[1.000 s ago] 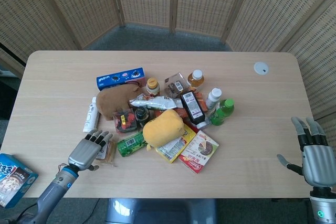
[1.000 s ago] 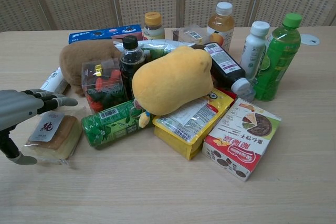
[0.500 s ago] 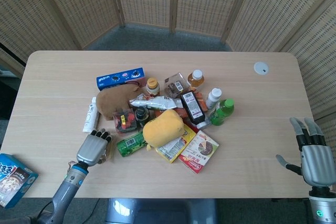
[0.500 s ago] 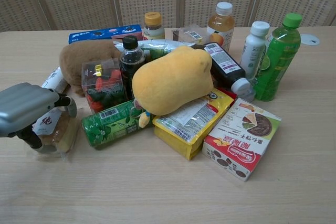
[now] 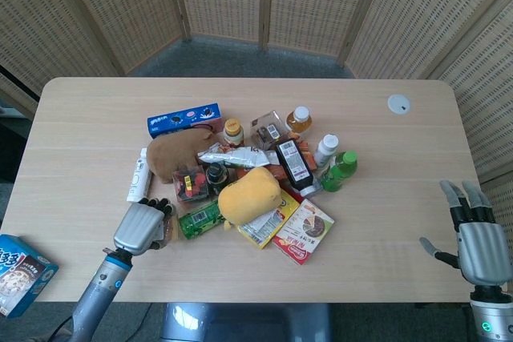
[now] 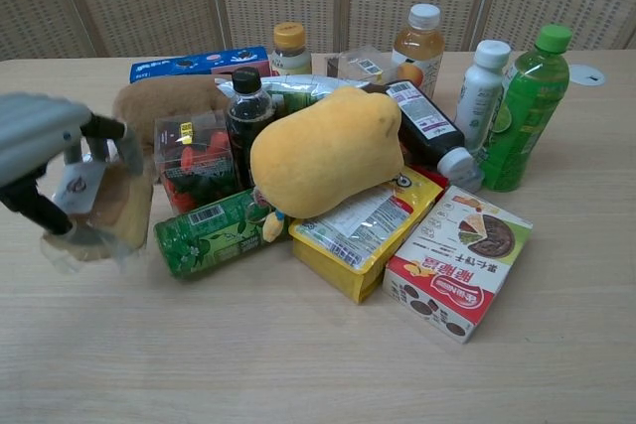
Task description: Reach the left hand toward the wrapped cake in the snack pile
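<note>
The wrapped cake (image 6: 99,208) is a pale sponge slab in clear film with a white label. My left hand (image 6: 45,136) grips it from the left side, and it hangs tilted and blurred just off the table at the pile's left edge. In the head view the left hand (image 5: 140,226) covers the cake almost wholly, beside the green can (image 5: 200,219). My right hand (image 5: 481,239) stands open at the table's right front edge, far from the pile, holding nothing. The chest view does not show it.
The pile holds a yellow plush (image 6: 323,151), a green can (image 6: 214,230), a strawberry box (image 6: 194,161), a brown plush (image 5: 176,154), several bottles and snack boxes. A blue box (image 5: 22,271) sits off the table at lower left. A white disc (image 5: 398,103) lies far right.
My left hand has curled its fingers around the wrapped cake and raised it off the table. The right hand has barely shifted.
</note>
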